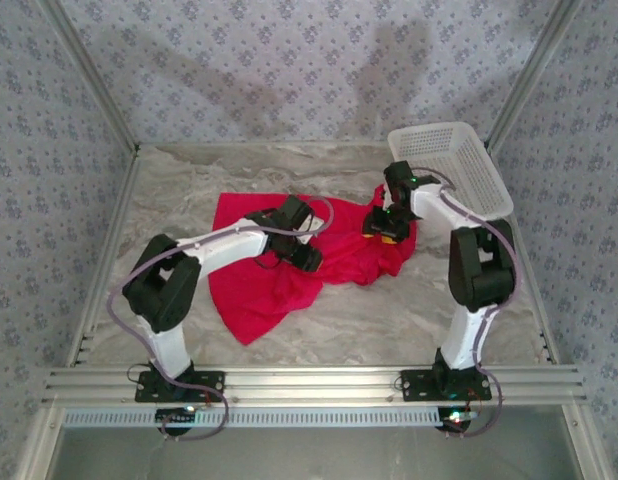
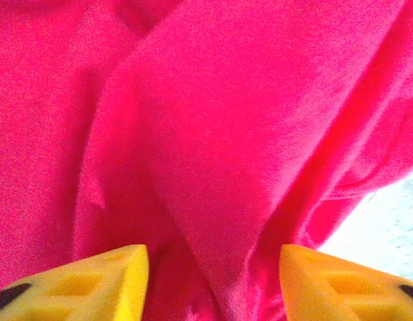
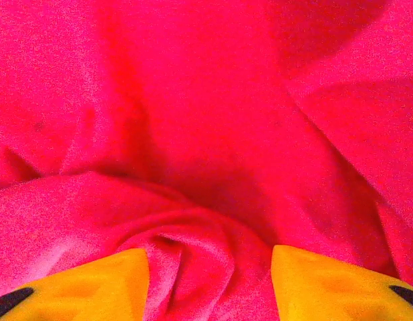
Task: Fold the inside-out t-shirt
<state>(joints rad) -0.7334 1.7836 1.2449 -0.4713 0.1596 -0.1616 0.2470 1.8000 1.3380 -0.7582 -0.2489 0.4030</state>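
On table (image 1: 389, 320); t-shirt (image 1: 272, 296) crumpled; long axis near-left to far-right

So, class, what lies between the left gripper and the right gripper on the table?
Rumpled cloth of the red t-shirt spans the stretch from the left gripper to the right gripper, as the top external view shows.
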